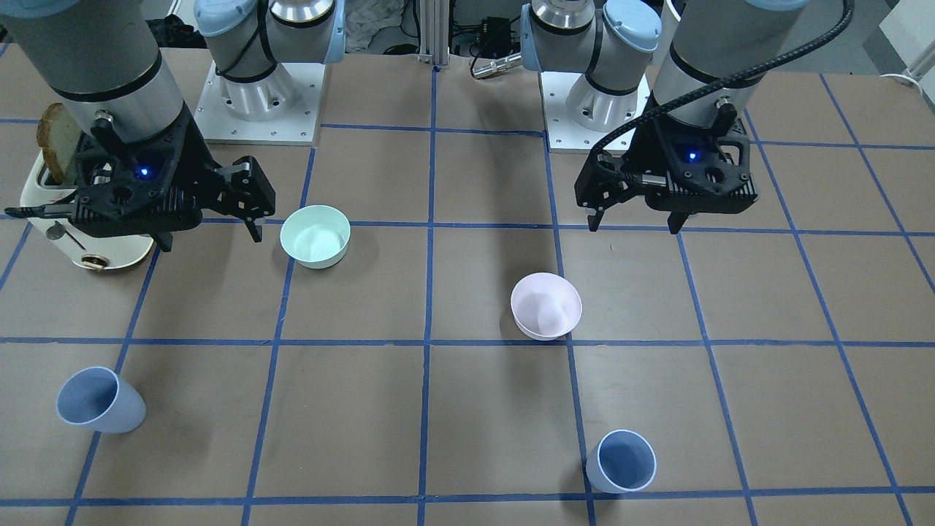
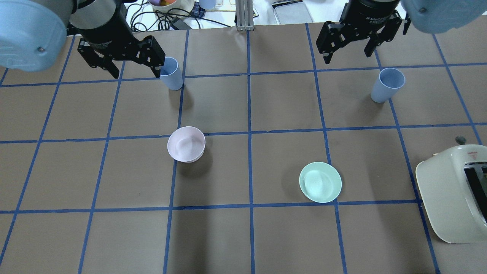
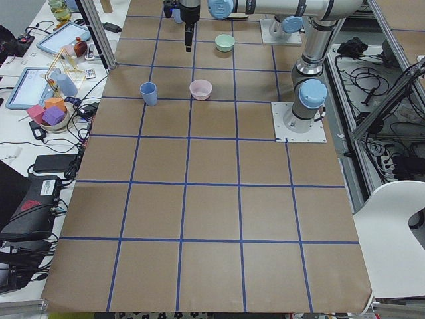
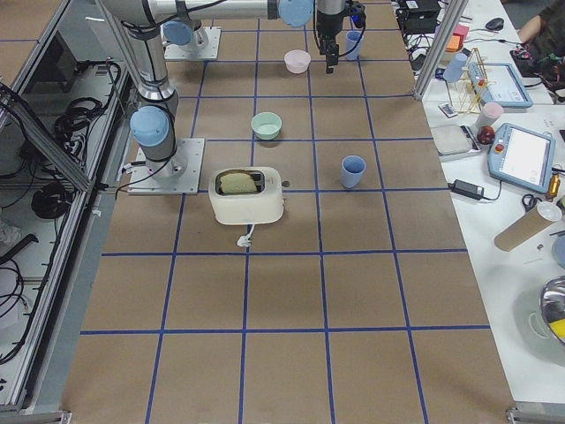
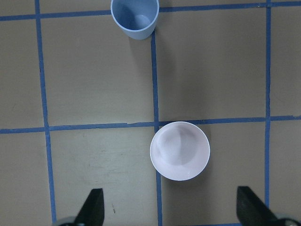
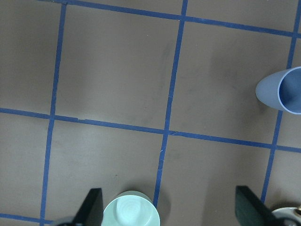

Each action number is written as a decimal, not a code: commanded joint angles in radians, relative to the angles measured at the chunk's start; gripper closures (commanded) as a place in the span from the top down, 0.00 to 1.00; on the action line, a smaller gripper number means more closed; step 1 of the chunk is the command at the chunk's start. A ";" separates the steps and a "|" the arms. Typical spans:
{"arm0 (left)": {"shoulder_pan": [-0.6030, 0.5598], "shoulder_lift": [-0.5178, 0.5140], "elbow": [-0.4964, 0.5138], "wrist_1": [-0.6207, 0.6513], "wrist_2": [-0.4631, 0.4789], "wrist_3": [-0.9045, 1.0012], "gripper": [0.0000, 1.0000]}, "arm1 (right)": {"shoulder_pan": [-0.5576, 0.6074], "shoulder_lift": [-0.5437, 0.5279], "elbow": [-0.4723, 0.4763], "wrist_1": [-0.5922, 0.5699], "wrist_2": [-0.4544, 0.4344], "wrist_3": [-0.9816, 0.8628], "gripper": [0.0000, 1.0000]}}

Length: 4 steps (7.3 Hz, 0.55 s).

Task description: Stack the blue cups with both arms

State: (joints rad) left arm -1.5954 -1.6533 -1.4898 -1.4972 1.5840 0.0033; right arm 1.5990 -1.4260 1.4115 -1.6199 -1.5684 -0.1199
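Brown table, blue cups upright, mouths up

Grey arms, pale-blue joint caps, black pincers with blue lights.

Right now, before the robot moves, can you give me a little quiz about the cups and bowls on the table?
1. True or false: the two blue cups stand upright and apart from each other.
2. What colour is the bowl nearest the toaster?
3. The left gripper is: A) open and empty, B) shut on a cup, C) shut on a bowl.

Key
1. True.
2. Green: the green bowl.
3. A.
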 commanded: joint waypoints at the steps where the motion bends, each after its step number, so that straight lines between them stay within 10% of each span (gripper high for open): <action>1: 0.000 0.000 0.002 0.002 -0.001 0.000 1.00 | 0.001 -0.001 -0.006 -0.006 0.007 0.011 1.00; 4: 0.021 -0.011 0.013 -0.002 0.013 0.007 1.00 | 0.001 -0.001 -0.028 -0.028 0.005 0.007 1.00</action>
State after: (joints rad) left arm -1.5879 -1.6579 -1.4816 -1.4977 1.5929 0.0057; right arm 1.5992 -1.4273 1.3891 -1.6451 -1.5642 -0.1078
